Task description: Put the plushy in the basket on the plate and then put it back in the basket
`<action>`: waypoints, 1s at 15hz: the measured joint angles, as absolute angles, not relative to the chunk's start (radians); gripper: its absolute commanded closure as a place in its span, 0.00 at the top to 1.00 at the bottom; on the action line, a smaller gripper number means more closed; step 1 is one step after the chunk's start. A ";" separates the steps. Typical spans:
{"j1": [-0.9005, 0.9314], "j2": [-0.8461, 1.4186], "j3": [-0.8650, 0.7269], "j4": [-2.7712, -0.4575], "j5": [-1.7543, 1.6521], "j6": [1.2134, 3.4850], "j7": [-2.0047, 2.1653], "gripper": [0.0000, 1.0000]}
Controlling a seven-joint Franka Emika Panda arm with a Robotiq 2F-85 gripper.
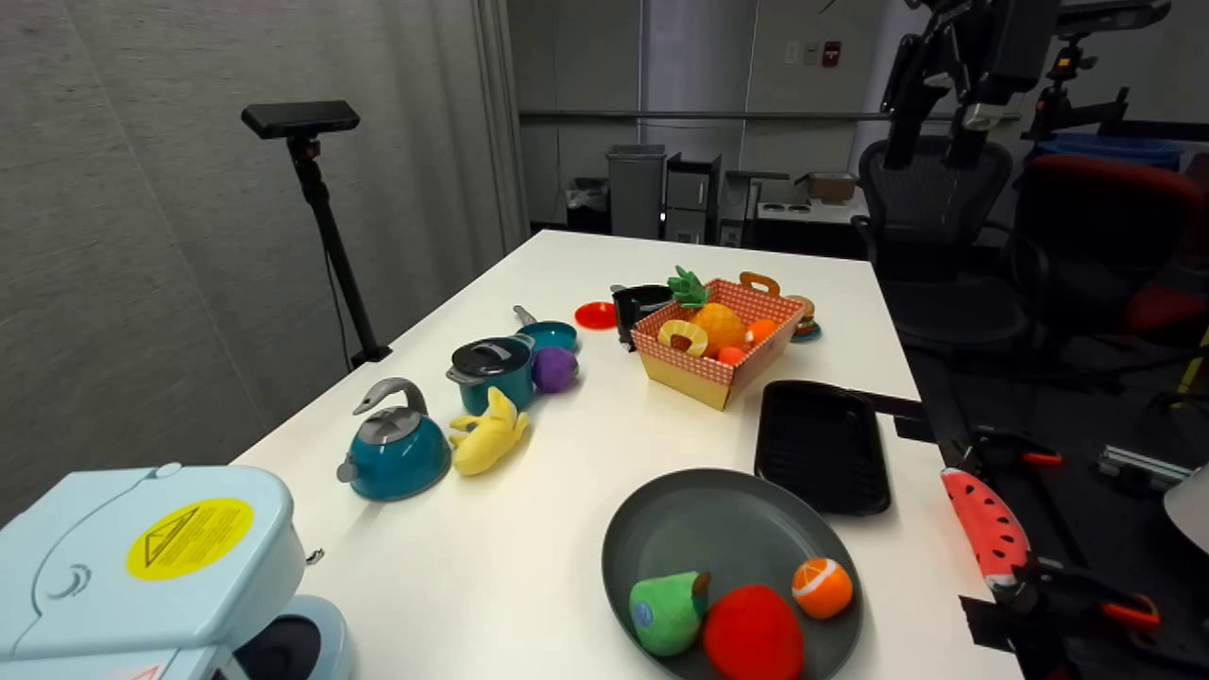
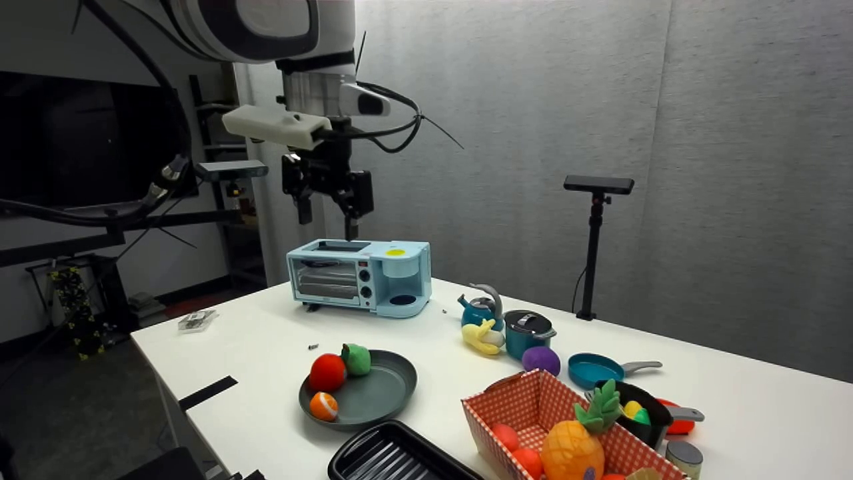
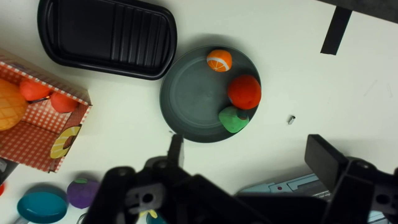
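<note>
A small orange plushy (image 3: 219, 60) sits on a round dark grey plate (image 3: 192, 93), close to its raised rim, on a white counter (image 3: 130, 133). Plump and ball-like, the toy is bright orange, with a curved white band across it; in the wrist view, thin white lines below the band divide the orange into wedges, like the face of a cut fruit. White markings also show on it in both exterior views. Sharing the plate are a larger red toy (image 3: 244, 91), near the plushy with a narrow strip of grey visible between them from above, and a green toy (image 3: 231, 119) with a brown stem, right beside the red one. The claw (image 2: 328, 221) hangs well above the counter, its two fingers (image 3: 325, 161) spread wide apart. A black rectangular tray (image 3: 87, 28) lies just beside the plate. Near the tray, a tan basket (image 1: 685, 376) lined in red-and-white check holds a green-topped pineapple (image 1: 720, 326) and several round red-orange toys (image 3: 63, 102). In an exterior view, a yellow banana (image 1: 486, 441) lies near a blue kettle (image 1: 401, 463) and a lidded teal pot (image 1: 501, 380), and a purple toy (image 1: 554, 369) sits beside the pot. A pale blue toaster oven (image 2: 363, 280) stands on the counter as well.
</note>
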State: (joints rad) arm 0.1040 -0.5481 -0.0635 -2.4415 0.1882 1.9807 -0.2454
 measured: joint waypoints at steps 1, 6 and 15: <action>0.097 -0.543 -0.068 -2.442 0.174 1.997 -0.263 1.00; 0.063 -0.517 -0.108 -2.442 0.102 2.065 -0.339 1.00; -0.027 -0.444 -0.231 -2.371 0.061 2.141 -0.434 1.00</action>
